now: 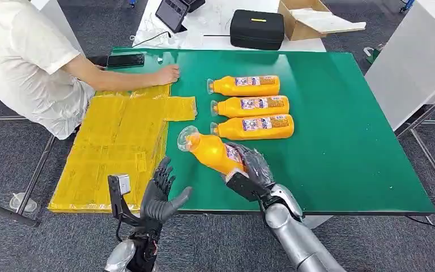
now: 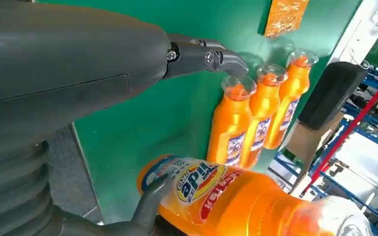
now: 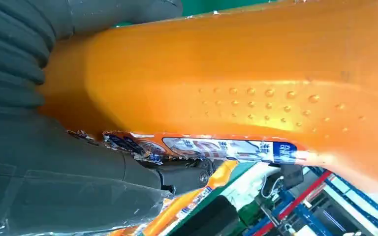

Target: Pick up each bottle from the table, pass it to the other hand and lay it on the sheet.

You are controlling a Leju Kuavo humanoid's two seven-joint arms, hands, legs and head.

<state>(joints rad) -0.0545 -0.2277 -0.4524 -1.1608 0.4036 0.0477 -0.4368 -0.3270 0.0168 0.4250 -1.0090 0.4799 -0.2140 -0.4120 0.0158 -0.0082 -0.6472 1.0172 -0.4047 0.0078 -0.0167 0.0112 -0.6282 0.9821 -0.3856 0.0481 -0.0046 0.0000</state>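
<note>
Now: right hand (image 1: pixel 253 168) grips a bottle (image 1: pixel 212 151) by its base end, held tilted above the near part of the green bench (image 1: pixel 345 141), its clear cap pointing toward the yellow sheet (image 1: pixel 119 141). Left hand (image 1: pixel 160 195) is at the bench's near edge, palm up, fingers apart, holding nothing, just beside the held bottle but not touching it. Three more bottles (image 1: pixel 249 105) lie side by side on the bench beyond, caps toward the sheet. A person's hand (image 1: pixel 167 74) rests at the sheet's far edge. A phone (image 1: pixel 125 59) lies by the far corner.
</note>
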